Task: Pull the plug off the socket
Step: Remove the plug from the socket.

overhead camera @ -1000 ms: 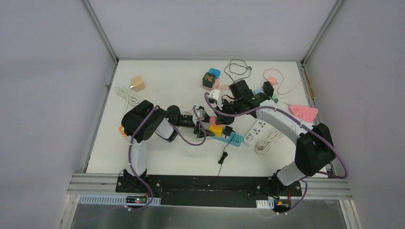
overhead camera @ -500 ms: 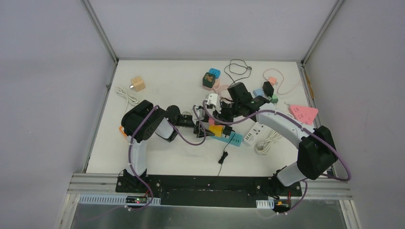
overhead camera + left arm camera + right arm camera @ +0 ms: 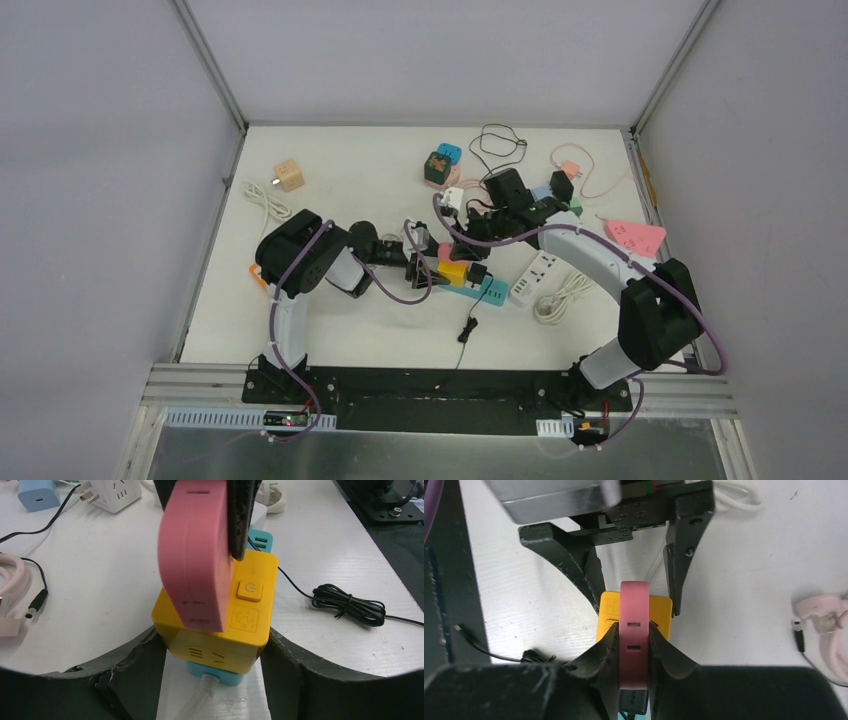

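Note:
A yellow cube socket [image 3: 250,610] sits on the end of a teal power strip [image 3: 212,675]. My left gripper [image 3: 210,640] is shut on the cube, one finger against each side. A pink plug [image 3: 195,555] stands tilted on the cube's top. My right gripper [image 3: 634,635] is shut on that pink plug [image 3: 634,605] from above, pads flat on both faces. The plug's pins are hidden, so I cannot tell whether they still sit in the socket. In the top view the two grippers meet at the yellow socket [image 3: 453,270] mid-table.
A white power strip [image 3: 535,272] with its coiled cord lies right of the teal strip [image 3: 487,291]. A black cable [image 3: 347,605] trails in front. A pink triangular socket [image 3: 635,236], several small adapters [image 3: 560,190], a green cube [image 3: 437,166] and a wooden cube [image 3: 289,175] lie farther back.
The right arm swung a little to the left with the pink plug, then came back to where it was. The left gripper stayed put on the yellow socket.

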Robot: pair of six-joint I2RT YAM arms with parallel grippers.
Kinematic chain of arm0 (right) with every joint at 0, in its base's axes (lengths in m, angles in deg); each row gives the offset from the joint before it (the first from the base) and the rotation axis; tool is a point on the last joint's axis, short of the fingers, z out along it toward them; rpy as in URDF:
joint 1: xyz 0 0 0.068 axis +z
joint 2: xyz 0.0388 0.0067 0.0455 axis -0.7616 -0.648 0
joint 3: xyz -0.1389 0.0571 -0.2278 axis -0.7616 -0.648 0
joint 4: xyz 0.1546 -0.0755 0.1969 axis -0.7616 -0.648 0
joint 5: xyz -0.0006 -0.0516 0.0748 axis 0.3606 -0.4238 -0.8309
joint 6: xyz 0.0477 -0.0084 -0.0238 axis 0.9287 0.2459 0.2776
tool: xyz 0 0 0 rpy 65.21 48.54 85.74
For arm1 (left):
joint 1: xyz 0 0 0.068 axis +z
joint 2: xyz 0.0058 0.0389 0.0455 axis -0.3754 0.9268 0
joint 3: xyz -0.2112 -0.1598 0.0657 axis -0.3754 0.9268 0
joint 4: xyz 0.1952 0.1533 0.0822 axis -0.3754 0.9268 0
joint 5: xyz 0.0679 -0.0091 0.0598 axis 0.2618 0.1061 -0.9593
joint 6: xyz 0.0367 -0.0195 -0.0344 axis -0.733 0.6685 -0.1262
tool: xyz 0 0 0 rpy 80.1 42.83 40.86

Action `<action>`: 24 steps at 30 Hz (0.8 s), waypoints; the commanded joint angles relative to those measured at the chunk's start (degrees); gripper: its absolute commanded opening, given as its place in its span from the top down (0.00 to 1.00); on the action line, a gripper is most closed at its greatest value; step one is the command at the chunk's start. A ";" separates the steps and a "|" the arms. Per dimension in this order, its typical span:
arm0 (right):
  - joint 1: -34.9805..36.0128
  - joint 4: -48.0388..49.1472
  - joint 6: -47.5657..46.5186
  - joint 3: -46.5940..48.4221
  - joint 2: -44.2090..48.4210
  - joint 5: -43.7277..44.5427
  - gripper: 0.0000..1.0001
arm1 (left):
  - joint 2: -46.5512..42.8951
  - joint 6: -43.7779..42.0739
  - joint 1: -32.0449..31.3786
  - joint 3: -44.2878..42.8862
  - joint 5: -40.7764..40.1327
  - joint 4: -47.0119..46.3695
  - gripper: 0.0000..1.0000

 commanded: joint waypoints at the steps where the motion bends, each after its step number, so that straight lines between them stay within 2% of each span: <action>1: 8.30 -9.98 -11.42 -4.40 -1.23 2.80 1.00 | 1.97 -1.46 -0.91 -0.30 0.26 1.91 1.00; 5: 8.08 -11.33 -11.20 -2.98 -3.06 1.54 1.00 | 2.00 -1.56 -0.93 -0.31 0.15 1.93 1.00; 12: -3.51 -4.31 4.93 -2.54 -4.19 -4.62 1.00 | 2.11 -1.57 -0.94 -0.39 0.30 1.92 1.00; 16: -3.26 -7.22 1.24 -1.76 -6.12 -3.55 1.00 | 2.15 -1.60 -0.94 -0.40 0.43 1.88 1.00; 21: 4.62 -8.71 -9.07 -5.06 -1.95 -0.44 1.00 | 2.21 -1.54 -0.93 -0.47 0.43 1.93 1.00; 24: 8.32 -10.27 -12.12 -5.18 -1.47 0.38 1.00 | 2.23 -1.64 -0.94 -0.40 0.35 1.96 1.00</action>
